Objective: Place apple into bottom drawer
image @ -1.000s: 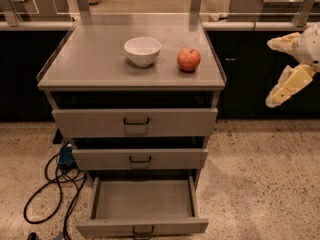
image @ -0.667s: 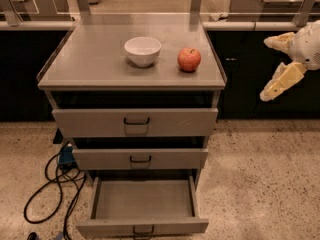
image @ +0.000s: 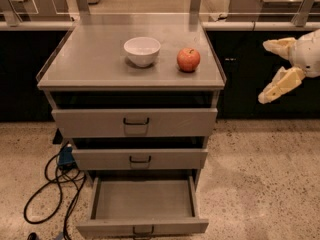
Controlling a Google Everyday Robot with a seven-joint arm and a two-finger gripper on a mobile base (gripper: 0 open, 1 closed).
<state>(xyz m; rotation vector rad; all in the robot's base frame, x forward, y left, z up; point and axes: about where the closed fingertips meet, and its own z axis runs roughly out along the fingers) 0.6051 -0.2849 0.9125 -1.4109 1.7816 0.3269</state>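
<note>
The red apple (image: 188, 59) sits on the grey cabinet top (image: 95, 59), to the right of a white bowl (image: 142, 51). The bottom drawer (image: 142, 200) is pulled out at the cabinet's foot, and its flat grey inside holds nothing. My gripper (image: 266, 70) hangs in the air at the right edge of the view, well to the right of the apple and about level with the cabinet top. Its two pale fingers are spread apart and hold nothing.
Two more grey drawers (image: 135, 122) sit above the bottom one, both pushed nearly in. A black cable (image: 50, 189) loops on the speckled floor left of the cabinet. Dark counters run behind on both sides.
My gripper has shifted slightly to the left and down, toward the cabinet. The apple, the bowl and the drawers have not moved.
</note>
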